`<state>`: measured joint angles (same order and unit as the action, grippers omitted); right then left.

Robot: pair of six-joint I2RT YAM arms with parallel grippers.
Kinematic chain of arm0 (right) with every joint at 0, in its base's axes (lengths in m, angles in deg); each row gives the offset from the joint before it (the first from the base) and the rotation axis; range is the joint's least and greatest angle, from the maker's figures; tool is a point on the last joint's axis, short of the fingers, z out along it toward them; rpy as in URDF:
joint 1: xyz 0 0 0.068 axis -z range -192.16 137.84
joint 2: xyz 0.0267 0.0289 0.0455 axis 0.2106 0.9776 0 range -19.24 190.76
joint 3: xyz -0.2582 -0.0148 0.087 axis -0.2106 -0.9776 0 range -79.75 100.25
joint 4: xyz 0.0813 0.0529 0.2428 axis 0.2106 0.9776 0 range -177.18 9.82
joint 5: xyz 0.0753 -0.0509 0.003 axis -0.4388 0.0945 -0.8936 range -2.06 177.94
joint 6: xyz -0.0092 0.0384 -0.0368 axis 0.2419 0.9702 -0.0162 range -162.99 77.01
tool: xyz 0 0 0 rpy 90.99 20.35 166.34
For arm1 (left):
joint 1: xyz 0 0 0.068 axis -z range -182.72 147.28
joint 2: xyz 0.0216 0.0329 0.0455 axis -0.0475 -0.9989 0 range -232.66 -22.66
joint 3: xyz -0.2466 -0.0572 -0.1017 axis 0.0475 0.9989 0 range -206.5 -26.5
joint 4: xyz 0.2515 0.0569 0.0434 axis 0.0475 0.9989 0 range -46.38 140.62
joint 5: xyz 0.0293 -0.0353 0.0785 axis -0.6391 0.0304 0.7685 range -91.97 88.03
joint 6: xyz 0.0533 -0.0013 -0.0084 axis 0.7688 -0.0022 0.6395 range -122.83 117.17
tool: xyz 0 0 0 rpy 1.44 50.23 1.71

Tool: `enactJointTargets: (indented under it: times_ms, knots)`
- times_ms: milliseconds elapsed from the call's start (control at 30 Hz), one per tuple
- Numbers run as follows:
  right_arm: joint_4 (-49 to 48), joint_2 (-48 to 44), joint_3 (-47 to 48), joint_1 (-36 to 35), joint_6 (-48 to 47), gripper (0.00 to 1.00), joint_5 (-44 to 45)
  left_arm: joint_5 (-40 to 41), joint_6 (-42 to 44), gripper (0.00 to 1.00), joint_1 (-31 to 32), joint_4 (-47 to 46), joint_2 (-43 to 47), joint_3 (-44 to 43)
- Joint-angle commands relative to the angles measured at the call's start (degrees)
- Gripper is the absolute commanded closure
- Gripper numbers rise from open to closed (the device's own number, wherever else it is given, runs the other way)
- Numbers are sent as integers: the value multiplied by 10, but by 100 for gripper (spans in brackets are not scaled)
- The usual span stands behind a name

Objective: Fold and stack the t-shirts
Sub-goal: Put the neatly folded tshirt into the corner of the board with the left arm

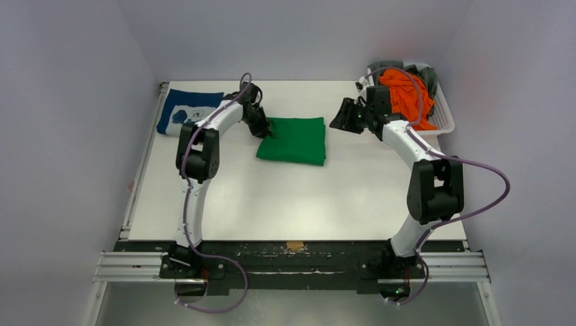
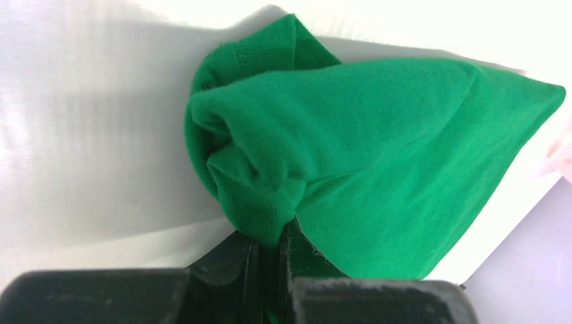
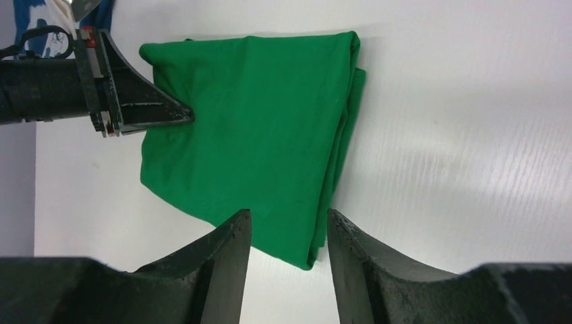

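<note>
Green shirt [image 1: 292,140]: folded into a rough square, lying flat on the tabletop [image 1: 306,204] in the far middle, between the two arms.
Left tool [image 2: 270,246]: jaws closed on a bunched bit of the green shirt's left edge; cloth is pinched between the fingers and puckers up around them.
Shirt vs left tool: the tool sits at the shirt's left edge, and the rest of the cloth spreads away from it to the right.
Right tool [image 3: 289,223]: jaws partly apart, nothing between them, holding nothing.
Shirt vs right tool: the tool is near the shirt's far-right corner and apart from it. In the wrist view the shirt's folded edge shows beyond the gap between the fingers.
Navy shirt [image 1: 187,112]: folded, white print up, at the far-left corner of the tabletop, behind the left arm and well apart from the green one.
Orange shirt [image 1: 406,95]: crumpled in a white basket [image 1: 445,115] at the far right.
Grey shirt [image 1: 387,66]: a bit shows at the basket's far rim, behind the orange one.
</note>
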<state>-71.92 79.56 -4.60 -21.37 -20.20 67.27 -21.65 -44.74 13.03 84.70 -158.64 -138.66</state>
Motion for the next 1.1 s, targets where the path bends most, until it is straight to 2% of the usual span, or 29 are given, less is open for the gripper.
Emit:
enactJointTargets:
  times_ms: [0,200,433,700,900,1067]
  knots:
    - [-12,-20,-15,1,-17,55,17,44,-33,100,28,6,-17,-42]
    - [-7,-38,-24,1,-37,55,51,173,36,100,38,133,-28,-137]
    - [-9,-59,-29,1,-49,54,103,351,209,100,31,152,39,-154]
    - [-22,-84,-47,1,-37,52,185,446,346,100,-19,147,88,-153]
    - [-22,-85,-47,1,-37,52,195,495,425,100,-44,120,112,-160]
    - [-19,-85,-47,1,-40,51,198,494,460,100,-63,115,126,-196]
